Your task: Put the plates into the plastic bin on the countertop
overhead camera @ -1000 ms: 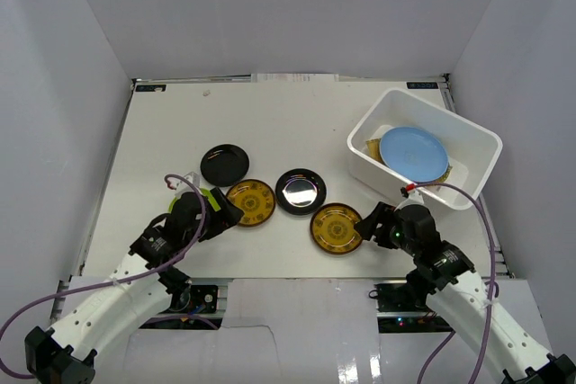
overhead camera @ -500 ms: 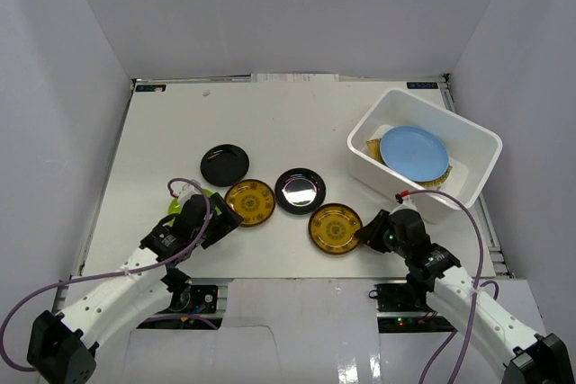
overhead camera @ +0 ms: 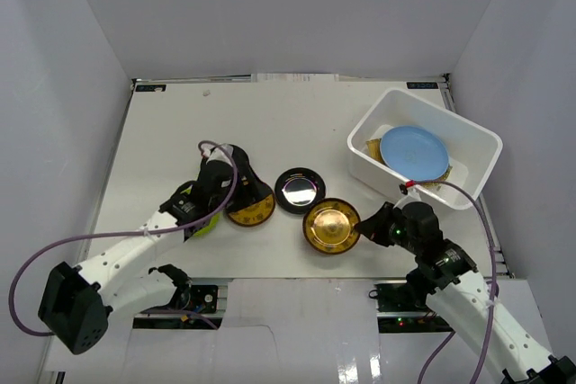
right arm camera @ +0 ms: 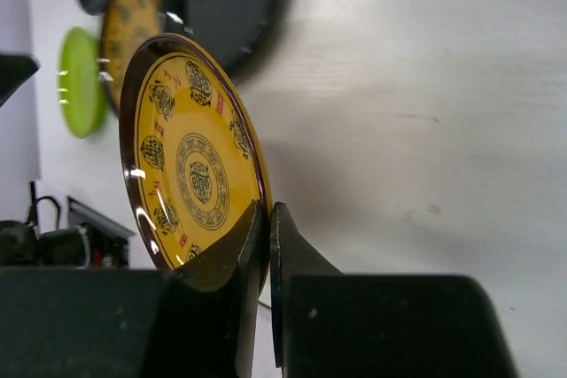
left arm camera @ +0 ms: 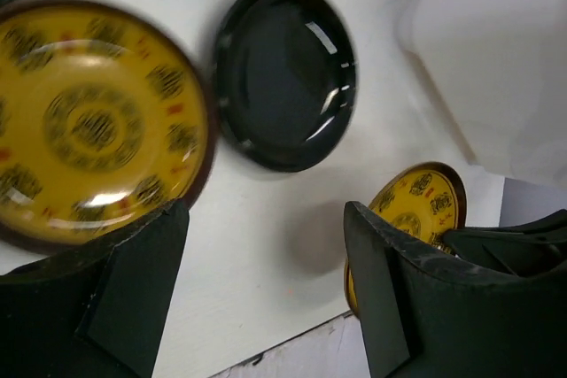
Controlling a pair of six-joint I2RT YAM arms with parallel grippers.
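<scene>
My right gripper point(overhead camera: 364, 227) is shut on the near-right rim of an amber patterned plate point(overhead camera: 329, 226), which it holds tilted up off the countertop point(overhead camera: 297, 123). The right wrist view shows the jaws point(right arm camera: 268, 219) pinching that plate point(right arm camera: 190, 157) on edge. My left gripper point(overhead camera: 241, 188) is open and hangs above the other amber plate point(overhead camera: 252, 211). In the left wrist view this plate point(left arm camera: 89, 121) lies at the left and a glossy black plate point(left arm camera: 283, 73) lies ahead. Nothing is between the fingers point(left arm camera: 266, 219). The white plastic bin point(overhead camera: 371, 171) holds a light blue plate point(overhead camera: 412, 152) on tan ones.
A black plate point(overhead camera: 299, 190) lies between the two amber ones. A lime green plate point(overhead camera: 204, 225) peeks out from under the left arm. A second black plate is mostly hidden beneath the left gripper. The bin stands at the far right, close to the side wall.
The right gripper closed on the amber plate's rim and tipped it up. The left arm swung away from me, from beside the green plate to above the other amber plate.
</scene>
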